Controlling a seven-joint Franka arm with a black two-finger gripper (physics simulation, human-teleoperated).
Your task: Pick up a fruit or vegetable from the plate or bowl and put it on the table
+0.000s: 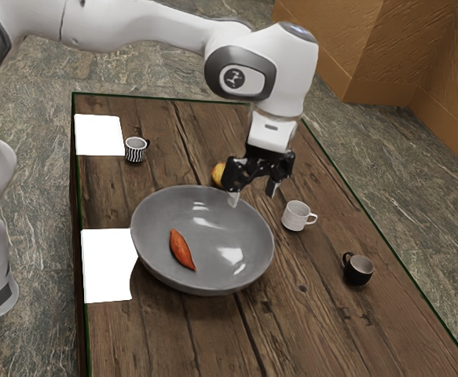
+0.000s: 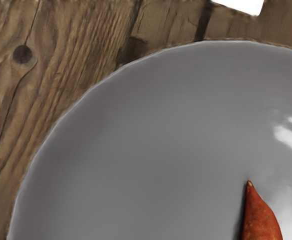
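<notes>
"Bowl (image 2: pixel 151 145) right under my wrist camera, and a sweet potato (image 1: pixel 181 250) lying in it, well in from the rim."

"So nothing's out on the desk (image 1: pixel 291 314)?"

"Something is. A yellow fruit (image 1: pixel 218 173) seems to rest on the wood, just past the rim, partly hidden by my hand (image 1: pixel 252 194). Whether it came out of the bowl, I can't tell."

"Holding anything?"

"No. My fingers stand apart with nothing between them, up near the rim."

"Then how far along are you?"

"If that fruit counts, I'd call the job done, with only backing away left. If the sweet potato is the one, it's all ahead of me: move over it, lower, grip, lift it clear of the rim and set it down on the desk."
</notes>
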